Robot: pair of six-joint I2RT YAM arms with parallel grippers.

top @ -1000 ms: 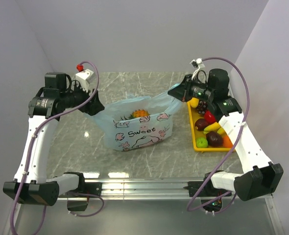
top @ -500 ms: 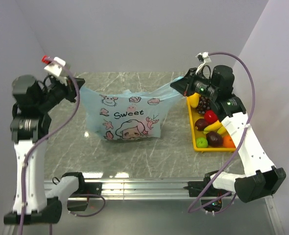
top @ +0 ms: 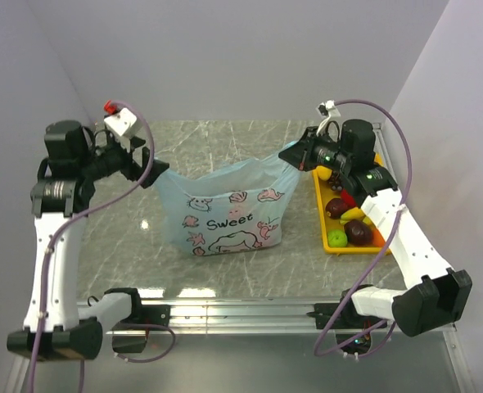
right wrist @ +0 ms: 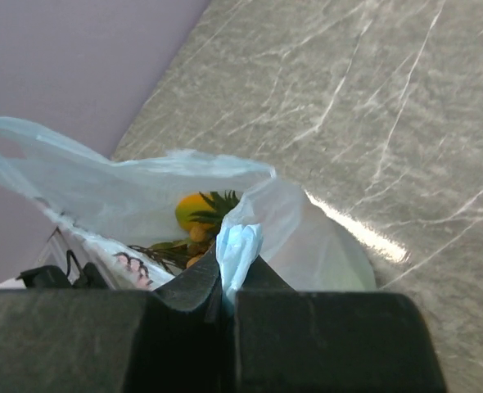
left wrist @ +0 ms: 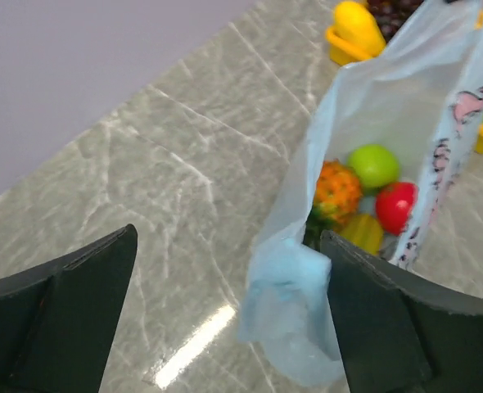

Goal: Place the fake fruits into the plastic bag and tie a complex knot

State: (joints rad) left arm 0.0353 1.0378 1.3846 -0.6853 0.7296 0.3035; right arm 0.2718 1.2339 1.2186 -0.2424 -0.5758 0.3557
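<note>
Two handles of the plastic bag (top: 229, 214) point opposite ways, well apart, one toward each arm. The bag stands on the marble table (top: 225, 135) between them, its mouth open and its printed side facing the arm bases. The right gripper (right wrist: 225, 282) has its fingers pressed together on the right handle (right wrist: 237, 241) — a crumpled fold of light-blue film sticks up from between the tips — and holds that side of the bag lifted. The left gripper (left wrist: 229, 237) has its fingers spread wide and does not close on anything. The left handle (left wrist: 295, 299) hangs between them, close against one finger, though whether it actually touches the pad is hard to tell from the wrist view. Inside the bag lie several fake fruits: a green apple (left wrist: 374, 166), a red fruit (left wrist: 395, 205), an orange knobbly fruit (left wrist: 337, 190) and a yellowish one (left wrist: 362, 232) below them. The right wrist view shows green leaves beside the orange one. Near the bag's right side a yellow tray (top: 356, 250) holds more fruit — a green one (top: 337, 238) at the near corner, a dark one (top: 358, 232) beside it, and a banana (top: 354, 213) farther back. The right arm reaches over the tray's far end.
</note>
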